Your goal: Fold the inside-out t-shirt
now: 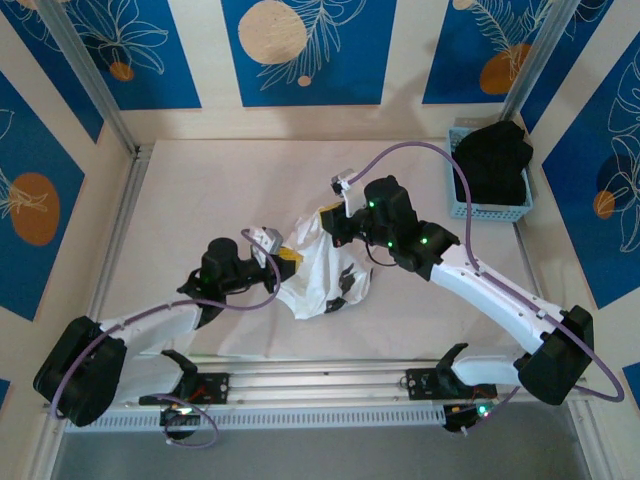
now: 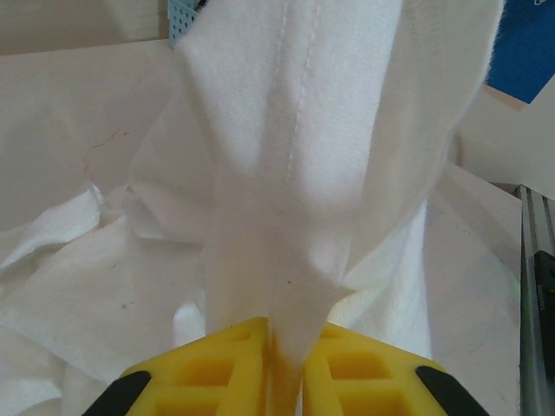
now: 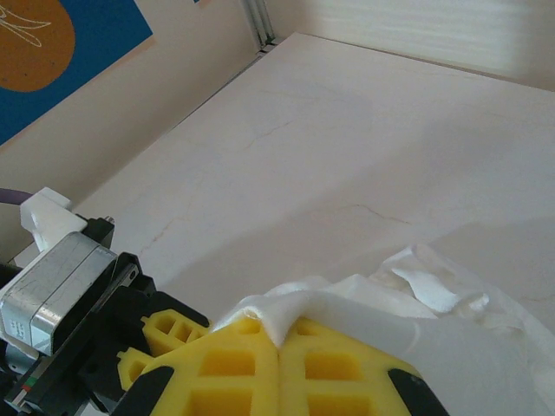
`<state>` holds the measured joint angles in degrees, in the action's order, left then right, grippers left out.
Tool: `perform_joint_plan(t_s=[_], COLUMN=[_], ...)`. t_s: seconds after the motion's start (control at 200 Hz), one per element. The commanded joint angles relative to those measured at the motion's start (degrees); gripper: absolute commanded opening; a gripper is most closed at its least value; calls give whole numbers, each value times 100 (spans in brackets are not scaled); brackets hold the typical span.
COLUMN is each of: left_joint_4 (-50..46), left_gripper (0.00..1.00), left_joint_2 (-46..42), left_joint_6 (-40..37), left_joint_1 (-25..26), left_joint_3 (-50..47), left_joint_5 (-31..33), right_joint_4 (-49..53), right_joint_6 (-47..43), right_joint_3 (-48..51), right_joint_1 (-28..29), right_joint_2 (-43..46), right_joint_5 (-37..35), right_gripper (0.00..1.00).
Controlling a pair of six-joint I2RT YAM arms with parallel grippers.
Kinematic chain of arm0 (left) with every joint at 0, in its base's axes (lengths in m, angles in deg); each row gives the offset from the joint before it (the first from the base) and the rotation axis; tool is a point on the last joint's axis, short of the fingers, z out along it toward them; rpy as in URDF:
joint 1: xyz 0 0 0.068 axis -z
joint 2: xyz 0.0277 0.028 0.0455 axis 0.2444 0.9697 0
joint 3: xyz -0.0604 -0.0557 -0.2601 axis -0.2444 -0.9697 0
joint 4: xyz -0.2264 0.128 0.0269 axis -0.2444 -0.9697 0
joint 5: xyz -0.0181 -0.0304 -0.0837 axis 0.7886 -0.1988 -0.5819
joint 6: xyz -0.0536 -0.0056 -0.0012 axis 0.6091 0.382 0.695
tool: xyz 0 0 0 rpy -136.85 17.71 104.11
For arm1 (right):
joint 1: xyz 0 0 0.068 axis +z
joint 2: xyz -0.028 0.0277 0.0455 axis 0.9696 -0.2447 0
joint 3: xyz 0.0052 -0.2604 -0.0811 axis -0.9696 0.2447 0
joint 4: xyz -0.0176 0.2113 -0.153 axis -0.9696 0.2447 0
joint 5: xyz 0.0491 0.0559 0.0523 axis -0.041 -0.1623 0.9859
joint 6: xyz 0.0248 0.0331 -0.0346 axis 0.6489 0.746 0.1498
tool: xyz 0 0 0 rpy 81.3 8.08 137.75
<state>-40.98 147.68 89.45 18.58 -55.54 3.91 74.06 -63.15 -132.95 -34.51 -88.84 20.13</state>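
The inside-out t-shirt (image 1: 322,268) is a crumpled white heap in the middle of the table, lifted by my right gripper. My left gripper (image 1: 287,260) is around its left side, not yet closed on it. In the left wrist view that gripper (image 2: 286,351) is part open around a fold of the t-shirt (image 2: 295,165), which rises taut from the yellow fingers with a stitched seam showing. My right gripper (image 1: 331,217) is at the shirt's far top edge. The right wrist view shows this gripper (image 3: 279,336) shut on a bunched edge of the t-shirt (image 3: 416,303), with the left gripper's yellow fingers (image 3: 160,334) close beside it.
A blue basket (image 1: 462,205) with a black garment (image 1: 492,160) stands at the table's far right corner. Bare pale tabletop (image 1: 220,190) lies to the left and behind the shirt. Metal rails (image 1: 320,385) run along the near edge.
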Motion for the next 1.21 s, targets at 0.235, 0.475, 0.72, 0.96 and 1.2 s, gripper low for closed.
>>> perform_joint_plan(t_s=[0.235, 0.475, 0.72, 0.96, 1.2], left_joint_4=[-89, -976, -3179, -4949, -5707], left_gripper=[11, 0, 0, 0, 0], left_joint_2=[-25, -572, -1784, -1941, -2327], left_joint_6=[-68, 333, 893, 913, 641], left_joint_1=[-67, -75, -74, -79, -374], left_joint_3=[174, 359, 1035, 1714, 2088], left_joint_5=[152, 1362, 2715, 2692, 3888], right_joint_4=[-154, 5, -9, -781, -679], right_joint_6=[-17, 24, 144, 145, -63], right_joint_3=[74, 101, 100, 359, 798], right_joint_1=[-45, -62, 285, 485, 181], right_joint_2=[158, 255, -65, -272, 47], right_joint_5=[123, -241, -498, 761, 1161], right_gripper=[0, 0, 5, 14, 42])
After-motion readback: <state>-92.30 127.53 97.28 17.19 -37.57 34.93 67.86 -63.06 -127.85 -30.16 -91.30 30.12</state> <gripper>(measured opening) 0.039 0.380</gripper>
